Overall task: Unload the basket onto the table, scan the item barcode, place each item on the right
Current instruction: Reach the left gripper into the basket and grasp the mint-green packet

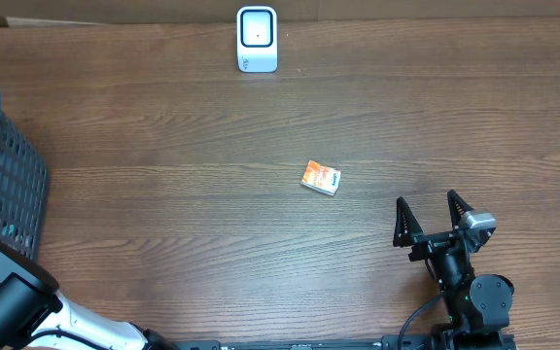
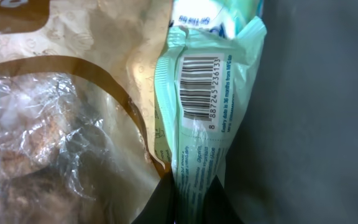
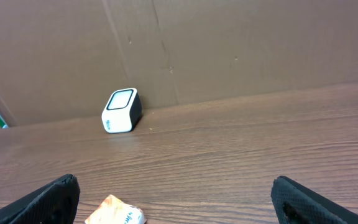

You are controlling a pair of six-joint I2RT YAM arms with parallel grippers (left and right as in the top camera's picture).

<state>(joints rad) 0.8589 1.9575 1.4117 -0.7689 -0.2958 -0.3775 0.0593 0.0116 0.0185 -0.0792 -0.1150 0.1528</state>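
In the left wrist view my left gripper is shut on the lower edge of a pale green packet. Its black barcode faces the camera. The packet lies against a tan and clear plastic bag and a dark wall on the right. The white barcode scanner stands at the table's far edge, also in the right wrist view. My right gripper stands wide open near the front right, holding nothing. The left gripper itself is hidden in the overhead view.
A small orange packet lies mid-table, just ahead and left of the right gripper. A dark grey mesh basket sits at the left edge. The left arm shows at the bottom left. A cardboard wall backs the table.
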